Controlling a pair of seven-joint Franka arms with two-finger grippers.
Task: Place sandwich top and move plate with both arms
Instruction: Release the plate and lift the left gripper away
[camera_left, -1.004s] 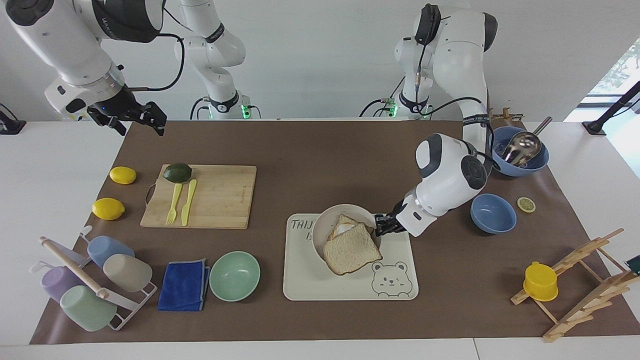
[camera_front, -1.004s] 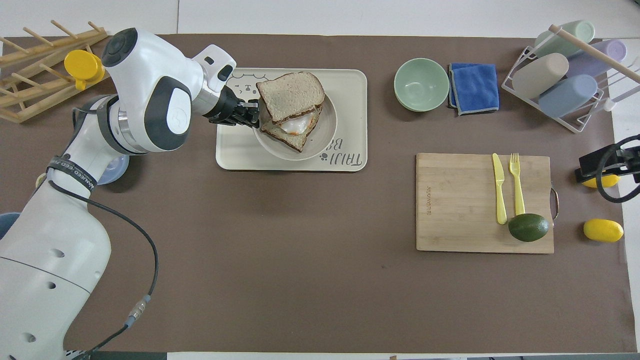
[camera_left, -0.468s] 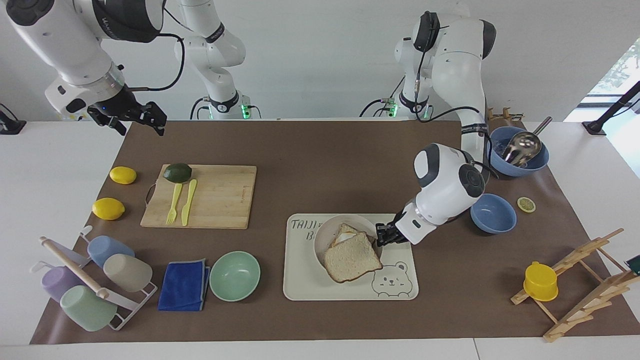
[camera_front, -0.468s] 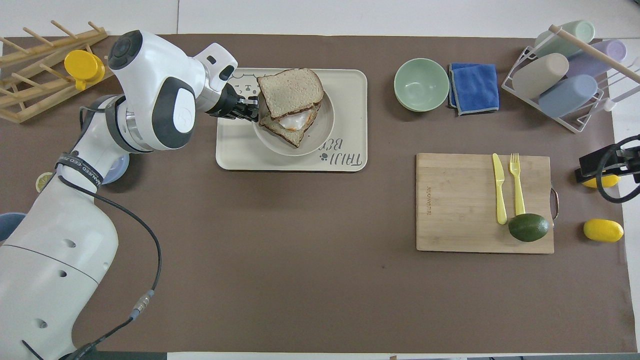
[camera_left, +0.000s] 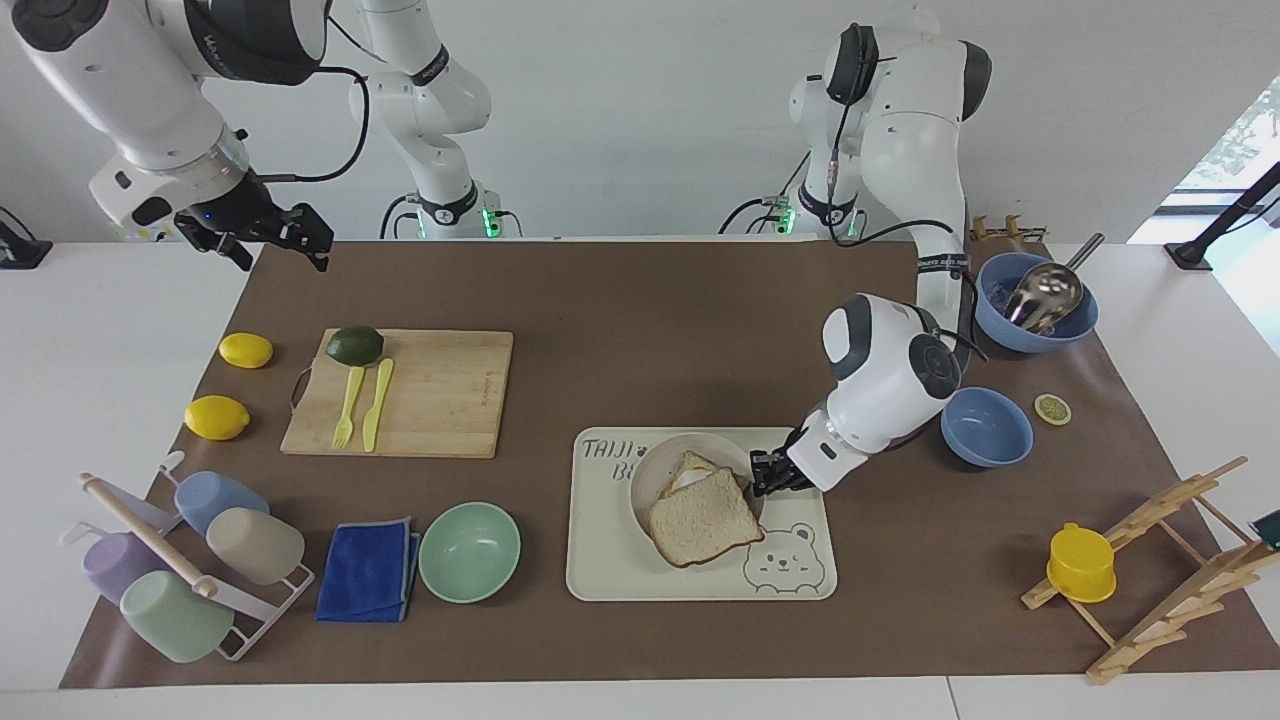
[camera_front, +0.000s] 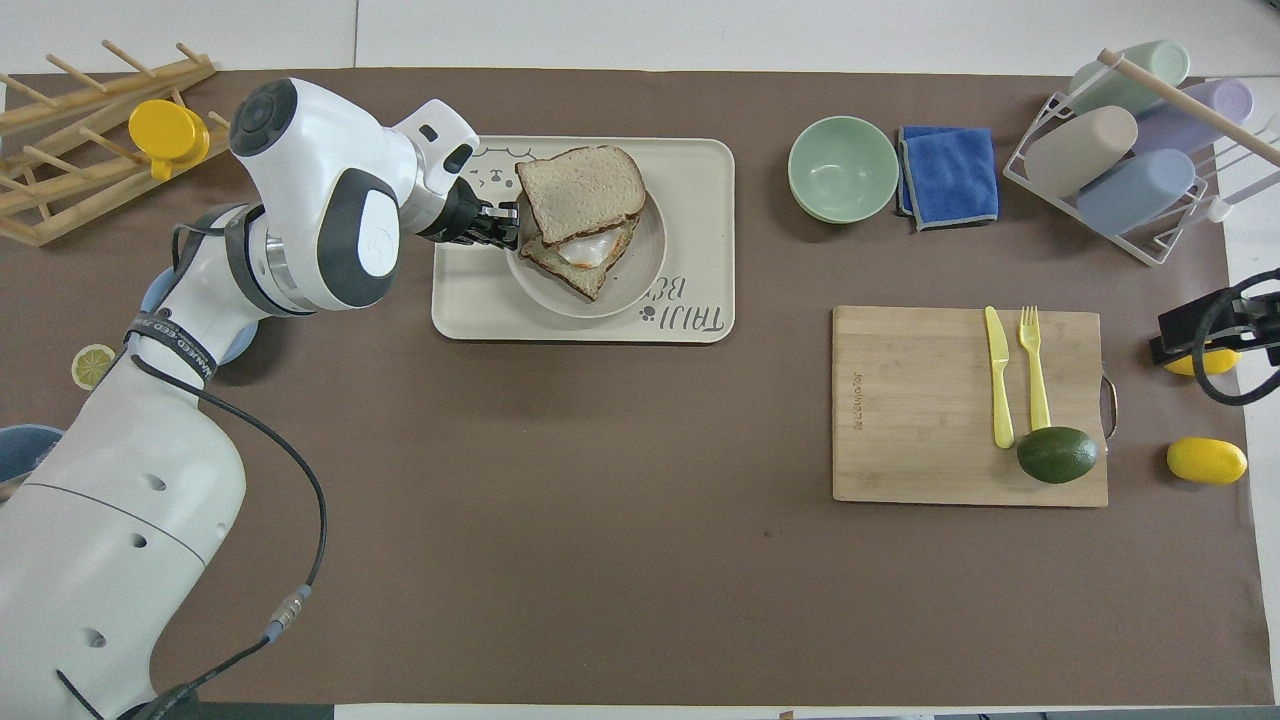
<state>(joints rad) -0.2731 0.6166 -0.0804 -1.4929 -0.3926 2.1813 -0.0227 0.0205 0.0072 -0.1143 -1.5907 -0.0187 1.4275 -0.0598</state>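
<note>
Surface (camera_left: 640, 330): long white top under a brown mat; everything listed lies on the mat.
Left arm (camera_left: 890, 370): white jointed arm with black bands, reaching from its base down to the cream tray.
Right arm (camera_left: 150, 110): white jointed arm, waiting raised over the mat's corner at its own end.
Cutting board (camera_left: 420, 392): rectangular pale wood, toward the right arm's end; carries a dark green avocado (camera_left: 355, 345) and a yellow plastic fork and knife (camera_left: 362, 403).
Tray (camera_left: 620, 560): rectangular cream tray with a bear drawing, mid-surface, farther from the robots than the board.
Plate (camera_front: 630, 290): small round white-grey dish resting on the tray, at the edge nearer the robots.
Sandwich top (camera_left: 703, 514): square slice of pale speckled bread with brown crust, lying askew on the egg toast in the plate, one corner overhanging the rim onto the tray.
Egg toast (camera_front: 580, 255): toast slice with fried egg, in the plate, partly covered.
Mint-green bowl (camera_left: 469, 551): beside the tray, next to a folded blue cloth (camera_left: 368, 570).
Left tool (camera_left: 765, 475): black two-finger tool, tips pressed together on the plate's rim beside the sandwich top.
Right tool (camera_left: 270, 240): black two-finger tool, fingers spread, holding nothing.
Lemons (camera_left: 245, 350): two yellow, beside the board.
</note>
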